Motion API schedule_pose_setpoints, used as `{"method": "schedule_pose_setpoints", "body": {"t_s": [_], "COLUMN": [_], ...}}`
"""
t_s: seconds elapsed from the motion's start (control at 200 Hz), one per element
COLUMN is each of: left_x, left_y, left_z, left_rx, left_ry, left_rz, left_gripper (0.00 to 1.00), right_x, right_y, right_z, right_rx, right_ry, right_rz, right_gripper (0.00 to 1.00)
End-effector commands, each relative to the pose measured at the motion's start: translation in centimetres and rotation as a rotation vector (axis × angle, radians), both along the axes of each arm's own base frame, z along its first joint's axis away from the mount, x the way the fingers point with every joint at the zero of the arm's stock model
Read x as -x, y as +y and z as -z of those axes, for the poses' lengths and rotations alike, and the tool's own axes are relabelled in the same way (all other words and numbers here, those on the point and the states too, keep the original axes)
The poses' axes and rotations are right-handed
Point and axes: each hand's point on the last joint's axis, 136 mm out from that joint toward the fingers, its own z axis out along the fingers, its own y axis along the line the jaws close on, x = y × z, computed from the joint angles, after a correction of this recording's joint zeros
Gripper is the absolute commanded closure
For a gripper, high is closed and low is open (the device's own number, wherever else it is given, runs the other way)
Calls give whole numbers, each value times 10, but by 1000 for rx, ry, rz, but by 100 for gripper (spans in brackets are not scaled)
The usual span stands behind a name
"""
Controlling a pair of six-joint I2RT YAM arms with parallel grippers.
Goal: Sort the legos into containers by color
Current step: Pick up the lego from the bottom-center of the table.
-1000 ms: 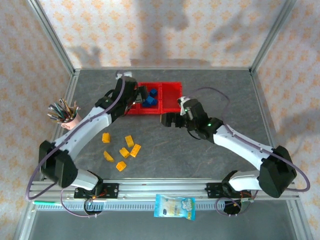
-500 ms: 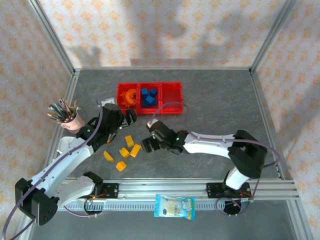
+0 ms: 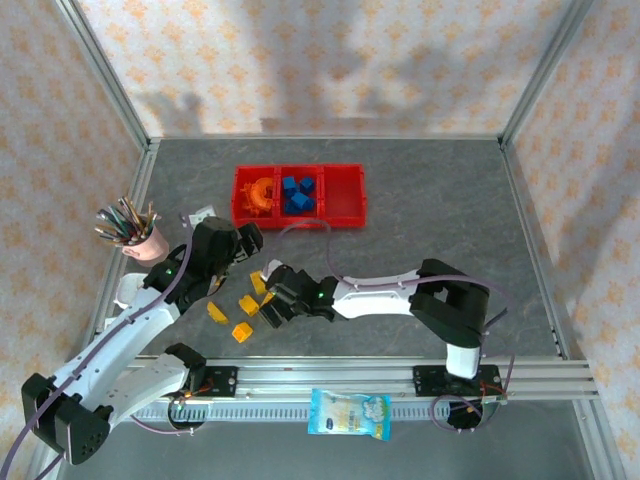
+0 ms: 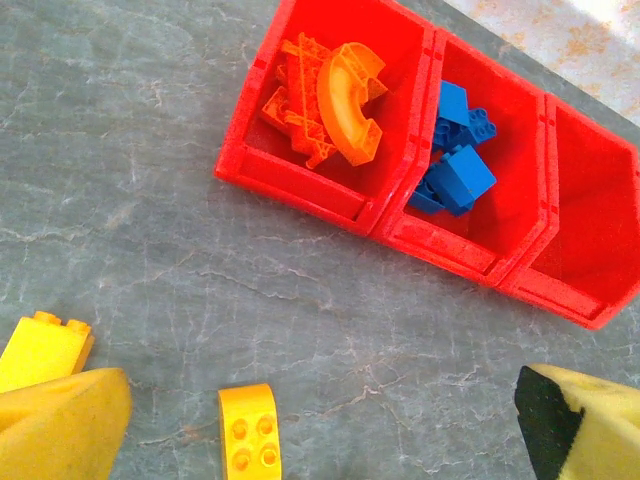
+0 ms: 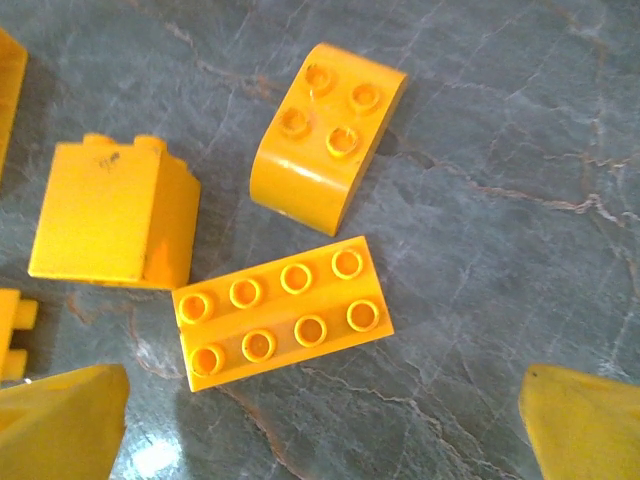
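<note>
Moved: right gripper (image 3: 272,300) came from the bins (image 3: 345,197) down over the loose yellow bricks (image 3: 245,305); left gripper (image 3: 248,243) pulled back too.
Claws: both spread wide, holding nothing.
Bricks: studded yellow, eight-stud brick (image 5: 282,312) and curved four-stud piece (image 5: 328,135) on the table; orange arches (image 4: 335,100) in left bin, blue cubes (image 4: 455,150) in middle bin.
Writing: faint scribble on one block (image 5: 112,215), unreadable.

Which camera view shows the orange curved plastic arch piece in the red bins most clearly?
The left wrist view. There the orange curved plastic arch is large and sharp, lying on other orange pieces in the leftmost compartment of the red plastic bins. In the top external view it is a small orange shape in that compartment.
</note>
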Motion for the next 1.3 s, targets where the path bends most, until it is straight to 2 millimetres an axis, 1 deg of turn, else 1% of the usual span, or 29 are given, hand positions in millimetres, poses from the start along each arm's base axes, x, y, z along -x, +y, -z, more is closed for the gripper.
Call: {"method": "schedule_pose_setpoints", "body": {"t_s": [0.0,0.12,0.275,0.375,0.621,0.726,0.871,0.976,1.076,1.196,1.296], "left_x": [7,9,11,11,11,11,10,9,9,6,2], "left_y": [12,16,18,21,21,21,20,18,13,5,-3], "left_z": [2,2,1,1,1,0,1,-1,-5,-10,-15], "left_rx": [-16,-23,-28,-36,-37,-36,-34,-25,-10,13,37], "left_ry": [8,5,6,5,2,1,2,0,-3,-14,-26], "left_rz": [-52,-72,-80,-89,-90,-90,-89,-79,-55,-23,9], "left_gripper": [1,1,1,1,1,1,1,1,1,1,0], "right_x": [-3,-10,-9,-10,-5,-4,-5,-9,-13,-24,-44], "right_y": [11,15,23,25,26,23,20,16,8,-11,-34], "right_z": [0,8,21,28,39,41,35,25,12,-9,-26], "right_rx": [23,64,88,102,119,125,113,86,39,-13,-34], "right_ry": [-48,-78,-66,-60,-21,-13,-9,5,25,37,25], "right_rz": [-69,-80,-116,-121,-152,-151,-140,-113,-78,-7,99], "right_gripper": [0,0,0,4,22,33,46,52,54,54,54]}}
